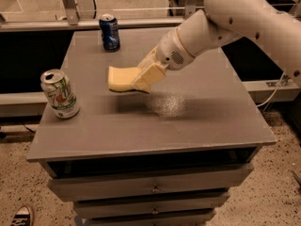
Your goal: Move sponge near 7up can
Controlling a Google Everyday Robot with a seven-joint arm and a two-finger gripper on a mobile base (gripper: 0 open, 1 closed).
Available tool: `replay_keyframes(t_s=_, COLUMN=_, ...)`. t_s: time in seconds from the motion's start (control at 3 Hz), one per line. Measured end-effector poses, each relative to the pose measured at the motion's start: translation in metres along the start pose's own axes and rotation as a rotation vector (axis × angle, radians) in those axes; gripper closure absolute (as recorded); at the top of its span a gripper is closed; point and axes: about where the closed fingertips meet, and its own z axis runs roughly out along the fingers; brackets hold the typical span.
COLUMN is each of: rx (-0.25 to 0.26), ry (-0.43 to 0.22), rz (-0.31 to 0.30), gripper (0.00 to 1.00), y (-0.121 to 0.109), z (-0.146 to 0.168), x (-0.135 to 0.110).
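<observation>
The pale yellow sponge (pixel 121 78) hangs in the air over the middle of the grey table (pixel 197 121), held by one end. My gripper (pixel 143 77) is shut on the sponge's right end, its white arm reaching in from the upper right. The 7up can (pixel 59 94), white and green with a silver top, stands upright near the table's left edge. The sponge is to the right of the can, about a can's height away from it and above the tabletop.
A dark blue can (pixel 109 32) stands upright at the table's back left. The table has drawers (pixel 150 188) below its front edge. A low shelf and metal frame run behind the table. A shoe (pixel 21 216) lies on the floor at the lower left.
</observation>
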Motion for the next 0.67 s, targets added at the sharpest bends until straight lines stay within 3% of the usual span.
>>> replay_keyframes(t_s=0.33, rx=-0.04, ry=-0.024, rz=-0.021, gripper=1.0, y=0.014, z=0.026, x=-0.013)
replay_keyframes(t_s=0.67, rx=-0.066, ry=-0.03, rz=-0.036, gripper=0.86, y=0.026, z=0.047, x=-0.021)
